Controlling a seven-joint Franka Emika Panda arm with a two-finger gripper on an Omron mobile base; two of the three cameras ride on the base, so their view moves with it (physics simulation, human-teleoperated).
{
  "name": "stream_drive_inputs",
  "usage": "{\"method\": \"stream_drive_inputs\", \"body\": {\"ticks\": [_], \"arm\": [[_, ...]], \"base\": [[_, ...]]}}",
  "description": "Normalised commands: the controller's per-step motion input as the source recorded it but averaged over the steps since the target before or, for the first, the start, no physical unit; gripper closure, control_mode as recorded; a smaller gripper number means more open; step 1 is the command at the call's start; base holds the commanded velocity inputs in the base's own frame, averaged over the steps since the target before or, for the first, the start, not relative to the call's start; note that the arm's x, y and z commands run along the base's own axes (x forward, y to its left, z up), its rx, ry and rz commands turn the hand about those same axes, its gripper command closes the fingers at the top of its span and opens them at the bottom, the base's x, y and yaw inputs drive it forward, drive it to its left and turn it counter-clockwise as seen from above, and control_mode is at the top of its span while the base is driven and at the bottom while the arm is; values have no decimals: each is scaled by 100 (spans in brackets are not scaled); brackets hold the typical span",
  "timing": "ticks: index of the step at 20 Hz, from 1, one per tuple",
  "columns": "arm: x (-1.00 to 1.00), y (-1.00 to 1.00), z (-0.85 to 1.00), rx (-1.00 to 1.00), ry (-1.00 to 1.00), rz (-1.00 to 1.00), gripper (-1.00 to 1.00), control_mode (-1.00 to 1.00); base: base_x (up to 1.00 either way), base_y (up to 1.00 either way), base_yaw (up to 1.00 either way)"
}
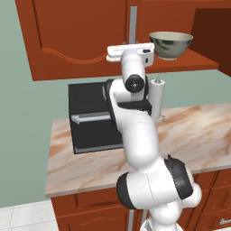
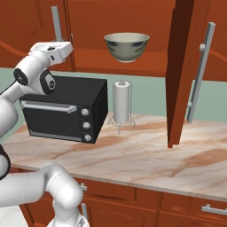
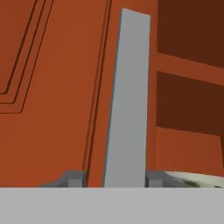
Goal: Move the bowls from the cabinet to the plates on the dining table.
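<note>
Pincer (image 3: 115,178) open around the left door's handle (image 3: 127,100) at the cabinet (image 1: 76,40).

From my station I saw the pincer's two tips sitting one on each side of that grey bar, not yet gripping it, with the left door shut. The cabinet's right door (image 2: 184,71) stood open. One bowl (image 2: 127,46), grey outside and cream within, sat upright on the cabinet's open shelf, right of that handle. Below the cabinet, on the bench (image 2: 146,155), stood a black oven (image 2: 66,108) and a paper towel roll (image 2: 121,102).
</note>
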Motion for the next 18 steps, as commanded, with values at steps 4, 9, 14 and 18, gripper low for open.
{"method": "stream_drive_inputs", "body": {"ticks": [4,9,14,18], "arm": [[-40,15,5,16,8,-6,100,-100],[-42,22,0,14,8,-5,100,-100],[-38,39,-10,6,5,-4,100,-100],[-42,51,-10,1,1,-1,100,-100]], "base": [[0,0,0],[0,0,0],[0,0,0],[0,0,0]]}}
